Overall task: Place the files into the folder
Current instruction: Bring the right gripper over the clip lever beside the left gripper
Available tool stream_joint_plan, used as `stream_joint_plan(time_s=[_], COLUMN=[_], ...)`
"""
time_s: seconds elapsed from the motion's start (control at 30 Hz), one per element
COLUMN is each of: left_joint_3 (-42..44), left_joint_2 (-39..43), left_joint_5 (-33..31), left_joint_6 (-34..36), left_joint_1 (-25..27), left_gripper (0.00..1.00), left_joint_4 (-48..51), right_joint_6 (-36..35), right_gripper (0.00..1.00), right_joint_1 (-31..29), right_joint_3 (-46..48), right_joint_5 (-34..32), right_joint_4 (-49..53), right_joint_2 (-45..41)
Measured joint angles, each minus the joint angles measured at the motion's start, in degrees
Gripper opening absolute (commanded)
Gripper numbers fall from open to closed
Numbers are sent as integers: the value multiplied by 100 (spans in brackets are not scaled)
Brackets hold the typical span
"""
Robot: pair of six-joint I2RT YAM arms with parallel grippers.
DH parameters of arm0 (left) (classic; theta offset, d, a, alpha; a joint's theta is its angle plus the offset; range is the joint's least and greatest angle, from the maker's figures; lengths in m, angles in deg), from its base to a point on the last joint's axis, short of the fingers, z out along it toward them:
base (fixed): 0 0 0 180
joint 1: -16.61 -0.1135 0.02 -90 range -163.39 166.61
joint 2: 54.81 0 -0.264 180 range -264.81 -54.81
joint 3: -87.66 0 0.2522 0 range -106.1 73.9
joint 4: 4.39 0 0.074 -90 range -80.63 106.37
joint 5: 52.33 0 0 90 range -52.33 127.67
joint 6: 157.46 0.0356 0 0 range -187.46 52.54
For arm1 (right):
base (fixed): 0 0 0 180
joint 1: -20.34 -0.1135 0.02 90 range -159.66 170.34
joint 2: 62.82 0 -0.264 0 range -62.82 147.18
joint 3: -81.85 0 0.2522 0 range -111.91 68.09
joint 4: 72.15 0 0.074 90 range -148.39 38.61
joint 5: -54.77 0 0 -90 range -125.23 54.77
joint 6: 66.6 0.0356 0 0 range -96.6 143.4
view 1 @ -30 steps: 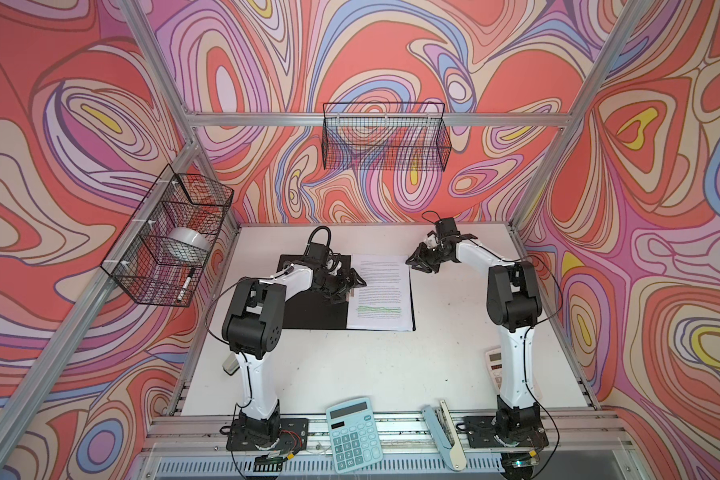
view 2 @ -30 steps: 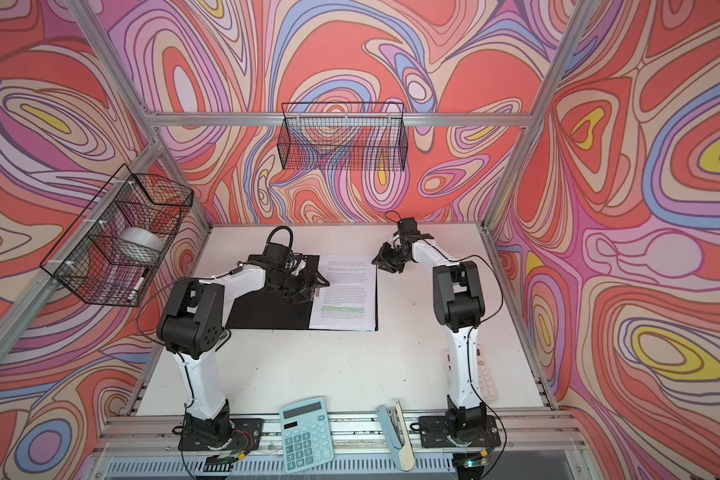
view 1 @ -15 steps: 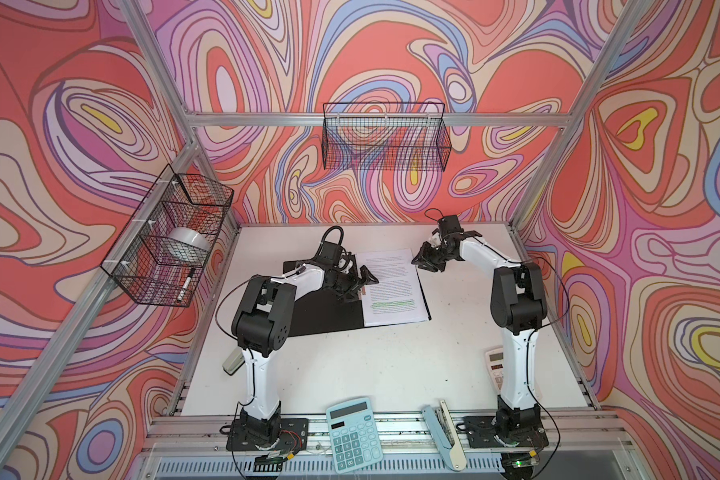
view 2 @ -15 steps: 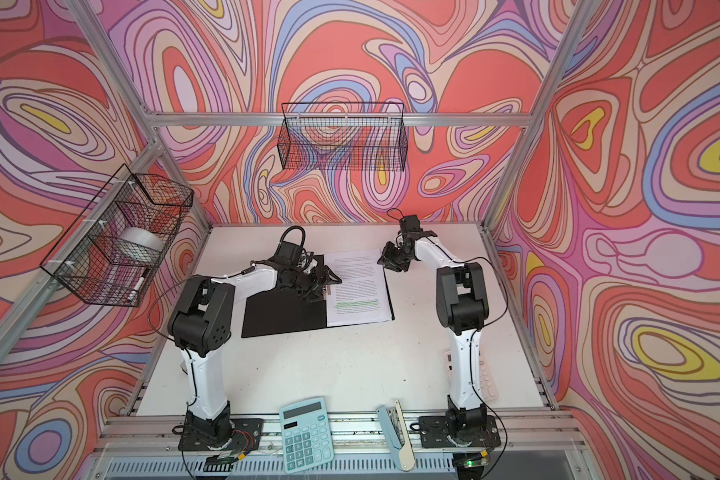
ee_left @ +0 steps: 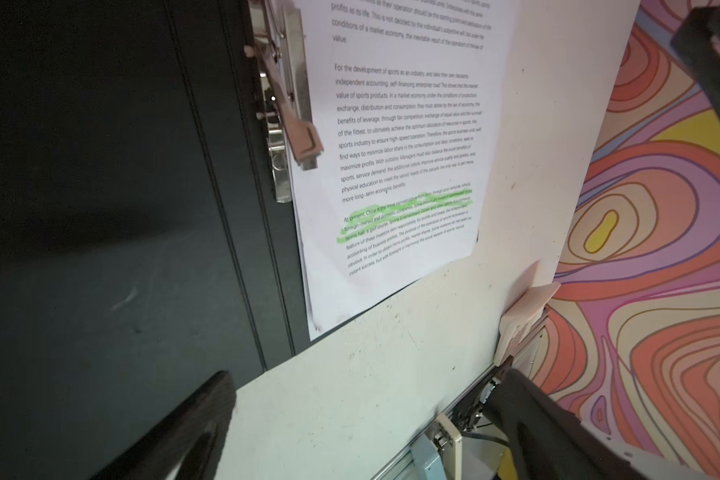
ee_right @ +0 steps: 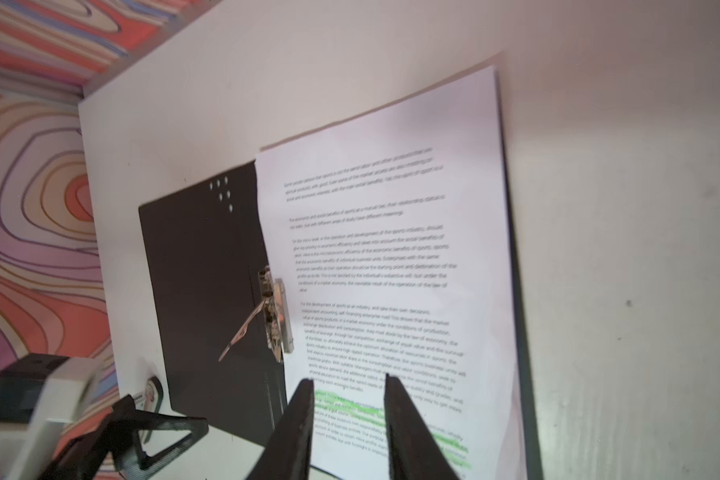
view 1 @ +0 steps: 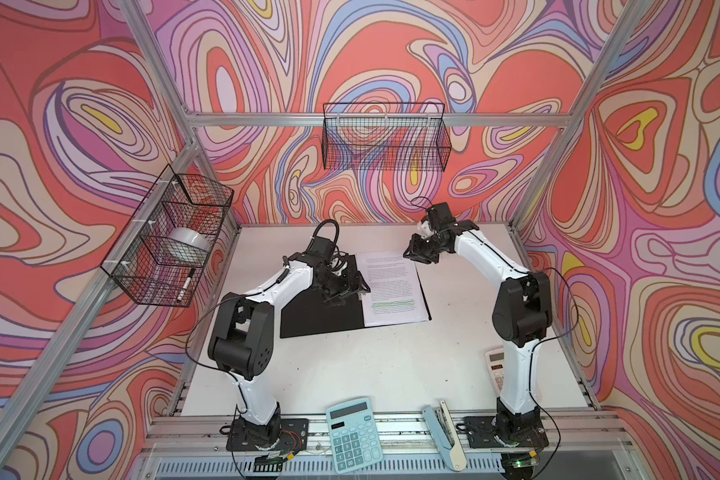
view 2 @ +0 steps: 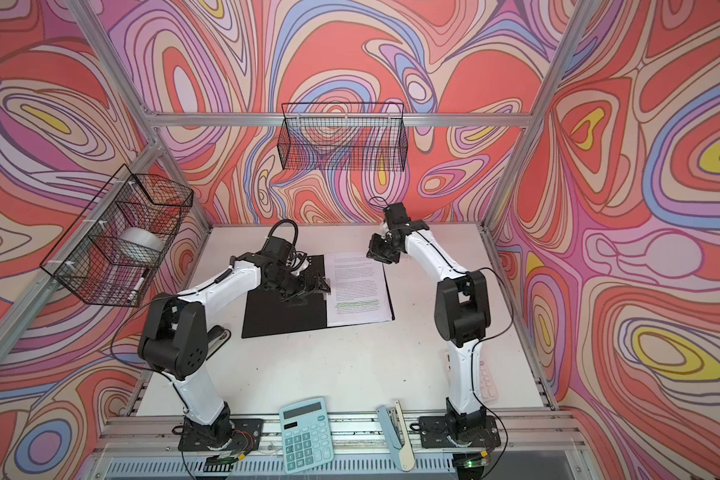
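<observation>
The folder [view 1: 316,316] [view 2: 283,316] lies open on the white table, black inside up, its metal clip [ee_left: 287,116] [ee_right: 273,316] at the spine with the lever raised. The files [view 1: 391,286] [view 2: 358,286], white printed sheets with green highlighted lines, lie flat on its right half. My left gripper [view 1: 350,286] [view 2: 312,286] hovers over the spine, jaws wide open and empty [ee_left: 366,374]. My right gripper [view 1: 418,255] [view 2: 379,251] hangs above the files' far right corner. Its jaws [ee_right: 348,378] stand a little apart with only the page behind them.
A teal calculator [view 1: 354,432] and a stapler [view 1: 445,436] lie on the front rail. A white calculator [view 1: 495,370] sits by the right arm's base. A wire basket [view 1: 171,237] on the left wall holds tape and a marker. Another basket [view 1: 385,137] hangs on the back wall.
The open folder with the files has slid and turned slightly to the right. My left gripper has risen a little over the spine. The right jaws have narrowed slightly.
</observation>
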Motion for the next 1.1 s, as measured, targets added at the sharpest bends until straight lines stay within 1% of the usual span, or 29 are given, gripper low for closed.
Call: stream_joint_plan(time_s=[0.13,0.2,0.33,0.47,0.6,0.87,0.97,1.1], left_joint_3=[-74,-76,-85,-260,-273,-179,-271,-372], left_joint_2=[435,498,439,68,-332,-376,-492,-715], left_joint_5=[-649,-955,-1335,-1694,-1744,-1799,-1836,-1867], left_joint_6=[962,1405,1993,2323,2577,2817,2940,3077], left_joint_1=[-201,-345,-776,-1036,-1093,-1095,-1095,-1095], left_gripper=[100,100,100,100,100,100,100,100], left_joint_4=[380,452,531,621,612,431,428,422], right_joint_6=[-164,-205,-299,-382,-426,-433,-428,-428], right_gripper=[29,28,26,24,23,21,21,21], right_joint_1=[-697,-964,-1314,-1506,-1628,-1768,-1781,-1790], right_joint_3=[-798,-1082,-1626,-1829,-1873,-2168,-2218,-2518], right_joint_5=[-295,-372,-479,-584,-634,-813,-850,-872], right_joint_4=[402,553,846,1047,1158,1198,1174,1147], right_joint_2=[229,365,817,1204,1440,1668,1683,1862])
